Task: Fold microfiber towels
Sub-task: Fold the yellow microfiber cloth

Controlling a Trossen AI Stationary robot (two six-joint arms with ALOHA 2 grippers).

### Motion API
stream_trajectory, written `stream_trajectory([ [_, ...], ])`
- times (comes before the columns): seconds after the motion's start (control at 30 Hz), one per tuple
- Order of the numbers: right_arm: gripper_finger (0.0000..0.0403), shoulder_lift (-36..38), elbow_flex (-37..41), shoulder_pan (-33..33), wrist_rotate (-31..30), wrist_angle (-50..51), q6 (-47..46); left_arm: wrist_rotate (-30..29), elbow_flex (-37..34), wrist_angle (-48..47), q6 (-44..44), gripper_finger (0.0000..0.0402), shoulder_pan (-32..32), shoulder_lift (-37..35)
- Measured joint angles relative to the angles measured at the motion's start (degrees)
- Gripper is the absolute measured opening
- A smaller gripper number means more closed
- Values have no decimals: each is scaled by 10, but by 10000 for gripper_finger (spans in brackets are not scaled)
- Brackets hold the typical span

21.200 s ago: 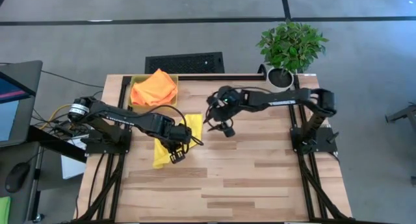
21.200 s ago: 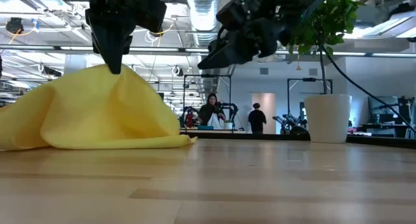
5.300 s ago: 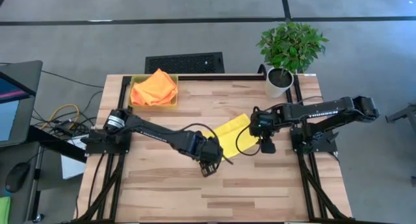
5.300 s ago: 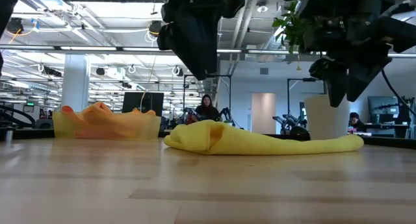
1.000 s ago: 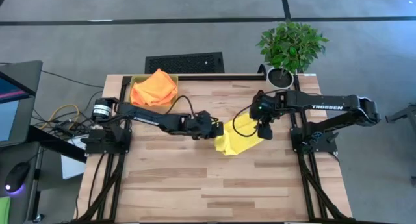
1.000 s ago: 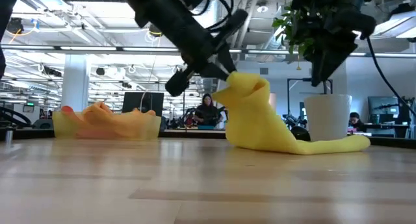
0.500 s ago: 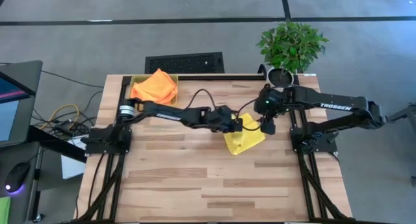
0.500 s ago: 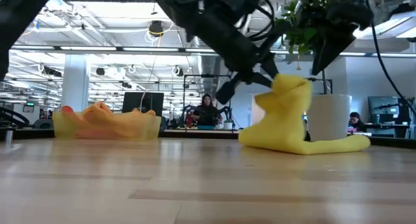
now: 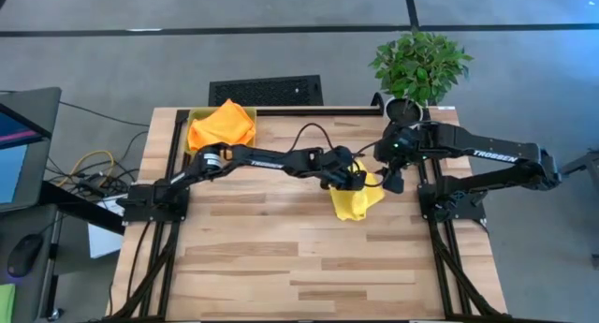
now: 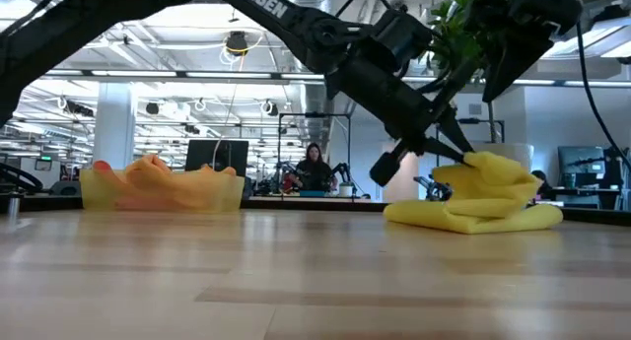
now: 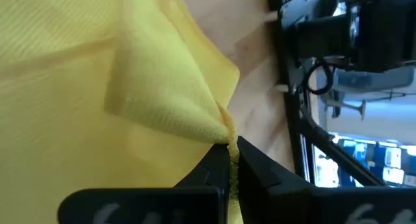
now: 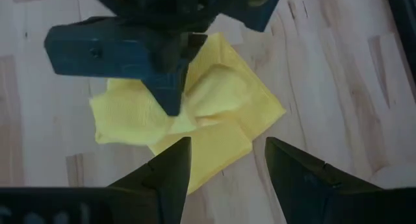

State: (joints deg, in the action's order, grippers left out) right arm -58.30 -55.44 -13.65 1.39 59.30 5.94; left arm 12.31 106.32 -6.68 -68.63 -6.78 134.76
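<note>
- We take the potted plant (image 9: 418,68) at the table's far right corner as our landmark; the yellow towel (image 9: 353,199) lies on the wood a little in front of it, toward the table's middle.
- Our left gripper (image 9: 356,177) has its fingers pinched together on a corner of that yellow towel, the cloth edge caught right at the fingertips (image 11: 229,160), as the left wrist view shows.
- The corner is carried over the rest of the cloth, so the towel sits as a low doubled stack in the low view (image 10: 475,208).
- Our right gripper (image 9: 394,181) hovers just in front of the plant, beside the towel's plant-side edge; its fingers (image 12: 170,174) stand apart, holding nothing.
- The orange towels (image 9: 221,125) wait in the yellow bin (image 9: 193,114) well off from the plant, at the far left corner.
- We judge the fold half laid, and the risks plain: the pinch is only on the very edge, so a tug could slip it free.
- If we let go before the corner lines up, the layers may spring open or lie skewed.
- The two grippers are near each other; a careless move could knock them together or drag the stack.
</note>
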Motion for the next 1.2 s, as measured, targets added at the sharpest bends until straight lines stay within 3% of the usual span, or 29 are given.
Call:
stream_trajectory([
  [0.27,221,1,0,1,0,4,-4,3,9,16,-17,0,-17,14],
  [0.47,221,2,0,1,0,3,-1,21,9,80,1,0,-23,13],
  [0.9,221,2,0,1,0,3,1,5,9,74,38,1,-31,13],
  [1.2,221,2,0,1,0,3,2,-19,9,75,68,73,-31,13],
])
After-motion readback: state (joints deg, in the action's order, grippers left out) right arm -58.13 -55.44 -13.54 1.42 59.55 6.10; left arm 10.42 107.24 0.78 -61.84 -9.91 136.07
